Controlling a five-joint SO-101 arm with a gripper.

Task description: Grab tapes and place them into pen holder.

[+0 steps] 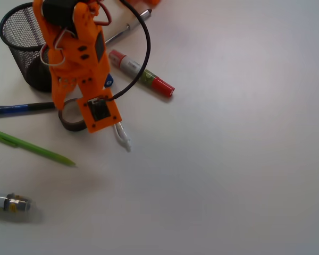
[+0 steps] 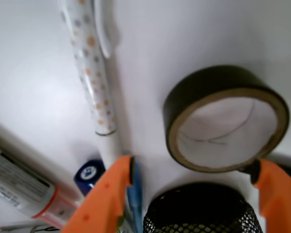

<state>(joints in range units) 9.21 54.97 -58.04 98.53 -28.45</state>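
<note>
Because the brown tape point(image 2: 226, 119) lies flat on the table point(image 1: 228, 175) with its hole facing up, it has no long axis and I can take it from any side; what matters is only where it lies from the fingers. In the wrist view it sits ahead of the gripper point(image 2: 194, 194), and the two orange fingers point(image 2: 104, 199) stand spread, one at each lower corner of that picture, holding nothing. The roll is offset toward the right finger, whose tip is just beside the roll's rim, while the left finger is well apart from it. I judge that I must shift a little to that side and go forward before I close.

In the front view the tape point(image 1: 70, 118) shows only partly under the arm, near the left edge of the table, touching or nearly touching the blue pen point(image 1: 16, 109). The holder point(image 1: 26, 45) stands just behind it, at the far left corner, so the carry will be short. A dotted pen point(image 2: 89, 68) lies beside the roll, apart from it. I see no other tapes; whether some are already in the holder I cannot tell.
</note>
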